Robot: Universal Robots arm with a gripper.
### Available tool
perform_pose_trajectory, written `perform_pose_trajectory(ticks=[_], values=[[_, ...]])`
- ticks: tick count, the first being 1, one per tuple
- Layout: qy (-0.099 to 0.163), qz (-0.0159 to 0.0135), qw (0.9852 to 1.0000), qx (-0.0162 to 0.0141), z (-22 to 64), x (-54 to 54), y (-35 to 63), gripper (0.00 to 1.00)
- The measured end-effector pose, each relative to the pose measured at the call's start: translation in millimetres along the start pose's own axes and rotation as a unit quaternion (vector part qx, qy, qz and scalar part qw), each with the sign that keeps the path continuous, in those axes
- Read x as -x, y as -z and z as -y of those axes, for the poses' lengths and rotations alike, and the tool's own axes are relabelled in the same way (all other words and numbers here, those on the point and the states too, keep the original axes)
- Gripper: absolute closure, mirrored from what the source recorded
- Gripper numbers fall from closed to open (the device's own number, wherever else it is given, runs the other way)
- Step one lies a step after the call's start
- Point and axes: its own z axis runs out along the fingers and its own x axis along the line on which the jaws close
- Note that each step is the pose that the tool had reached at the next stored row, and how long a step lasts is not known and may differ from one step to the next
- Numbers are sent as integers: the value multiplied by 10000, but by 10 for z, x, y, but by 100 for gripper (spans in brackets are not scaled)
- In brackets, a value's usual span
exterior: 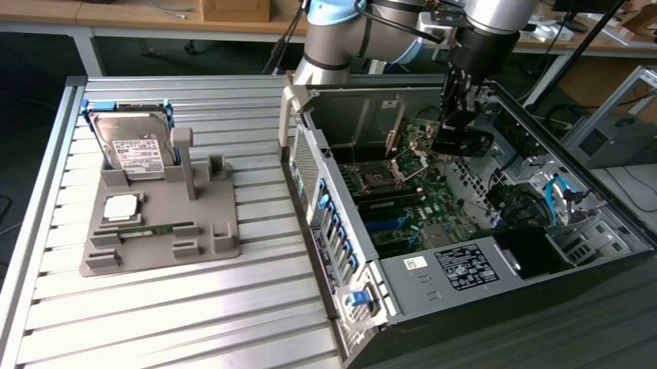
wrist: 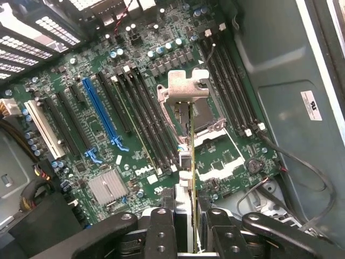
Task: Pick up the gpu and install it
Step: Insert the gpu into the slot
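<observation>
My gripper point(wrist: 192, 237) is shut on the gpu point(wrist: 192, 172), which I see edge-on as a thin board running away from the fingers point(wrist: 160, 232). Its silvery metal end bracket point(wrist: 186, 86) is at the far end. The card hangs above the motherboard point(wrist: 81, 91) and crosses between the two banks of memory slots, over the open CPU socket point(wrist: 213, 127). It is clear of the blue expansion slot point(wrist: 99, 113) and the white slot point(wrist: 46, 129). In the exterior view the gripper point(exterior: 450, 115) reaches down into the open computer case point(exterior: 339, 231) with the gpu point(exterior: 419, 137) over the board.
A grey fixture point(exterior: 211, 242) on the slatted table holds a silver hard drive point(exterior: 138, 146), a CPU chip point(exterior: 121, 206) and a green memory stick point(exterior: 154, 228). Inside the case are a finned heatsink point(wrist: 108, 186), loose cables point(wrist: 285, 162) and the case wall point(wrist: 280, 70).
</observation>
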Motion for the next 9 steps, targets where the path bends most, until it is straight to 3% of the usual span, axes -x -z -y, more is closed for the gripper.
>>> perform_pose_trajectory(ticks=[9], values=[[292,7,9996,1,0,0,0,73]])
